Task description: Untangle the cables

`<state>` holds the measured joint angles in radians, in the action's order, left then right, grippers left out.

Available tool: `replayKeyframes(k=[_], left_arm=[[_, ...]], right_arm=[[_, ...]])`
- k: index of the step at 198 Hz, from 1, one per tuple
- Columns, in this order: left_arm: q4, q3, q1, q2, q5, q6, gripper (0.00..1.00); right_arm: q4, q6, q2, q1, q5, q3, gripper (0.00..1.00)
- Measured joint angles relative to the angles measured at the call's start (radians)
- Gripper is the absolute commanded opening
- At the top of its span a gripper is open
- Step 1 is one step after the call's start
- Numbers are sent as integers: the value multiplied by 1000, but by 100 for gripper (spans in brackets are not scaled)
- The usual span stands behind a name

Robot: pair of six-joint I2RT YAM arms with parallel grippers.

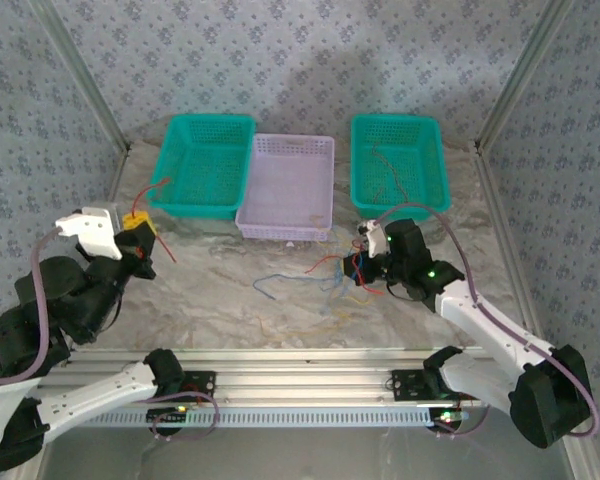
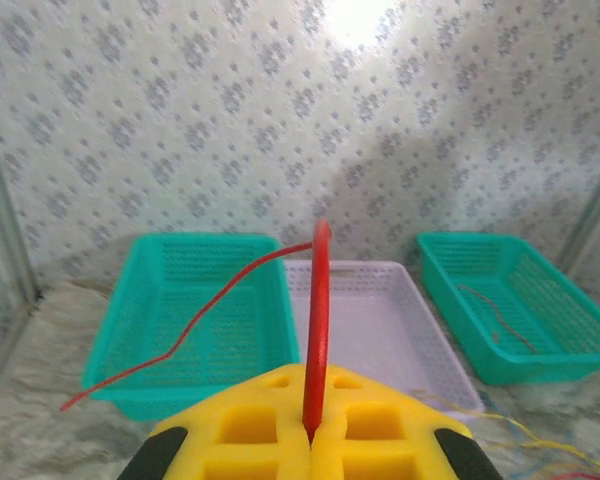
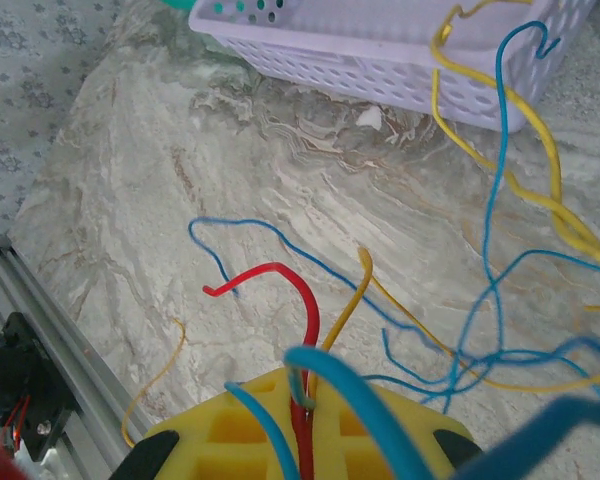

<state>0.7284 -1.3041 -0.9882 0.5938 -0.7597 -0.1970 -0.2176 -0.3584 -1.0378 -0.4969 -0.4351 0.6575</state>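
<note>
My left gripper (image 1: pixel 140 228) is raised at the left, shut on one red cable (image 2: pixel 318 310). That cable stands up from between the yellow fingers (image 2: pixel 250 430) and droops left in front of the left teal basket (image 2: pixel 160 300). My right gripper (image 1: pixel 358 262) is low over the table's middle right. It is shut on a bunch of cables: a red one (image 3: pixel 280 275), a yellow one (image 3: pixel 345 300) and blue ones (image 3: pixel 490 250). Loose blue, yellow and red cables (image 1: pixel 315 280) trail left from it across the marble table.
Three baskets stand in a row at the back: a teal one (image 1: pixel 205 165), a lavender one (image 1: pixel 290 180) and a teal one (image 1: pixel 395 120) with a thin orange wire (image 1: pixel 385 170) in it. An aluminium rail (image 1: pixel 300 385) runs along the near edge.
</note>
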Motion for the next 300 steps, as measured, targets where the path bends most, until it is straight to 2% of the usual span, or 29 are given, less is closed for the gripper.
replayKeyframes(k=[24, 43, 63, 87, 132, 160, 201, 237, 259, 266, 271, 282, 285, 287, 300], left_arm=[[-117, 3, 3, 51, -49, 102, 0], [-232, 17, 66, 124, -39, 187, 0], [-286, 18, 266, 225, 66, 199, 0], [-321, 18, 528, 348, 225, 143, 0], [-414, 17, 764, 613, 408, 31, 0], [-444, -2, 840, 779, 465, -15, 0], [-470, -50, 866, 969, 533, -62, 0], [-460, -62, 869, 1094, 585, -102, 42], [-440, -61, 869, 1112, 633, -128, 69], [-440, -60, 869, 1104, 648, -134, 72], [-442, -59, 869, 1097, 658, -149, 81], [-439, -58, 869, 1073, 682, -158, 85], [-440, -58, 869, 1067, 683, -164, 94], [-440, -58, 869, 1061, 688, -161, 96], [-436, -58, 869, 1024, 701, -180, 99]], right_arm=[[21, 0, 5, -13, -18, -18, 0], [35, 1, 24, -44, -29, -23, 0], [49, 1, 53, -79, -33, -23, 0], [54, 1, 92, -103, -33, -23, 0], [48, 1, 162, -140, -32, -23, 0], [39, 1, 203, -166, -27, -23, 0], [38, 0, 207, -216, -11, -23, 0], [37, 0, 181, -254, 21, -23, 0], [34, 0, 167, -269, 38, -19, 0], [34, 0, 163, -270, 43, -17, 0], [34, 0, 159, -270, 48, -14, 0], [34, 0, 153, -272, 56, -10, 0], [34, 0, 150, -272, 59, -8, 0], [34, 0, 150, -272, 59, -8, 0], [34, 0, 139, -272, 64, -1, 0]])
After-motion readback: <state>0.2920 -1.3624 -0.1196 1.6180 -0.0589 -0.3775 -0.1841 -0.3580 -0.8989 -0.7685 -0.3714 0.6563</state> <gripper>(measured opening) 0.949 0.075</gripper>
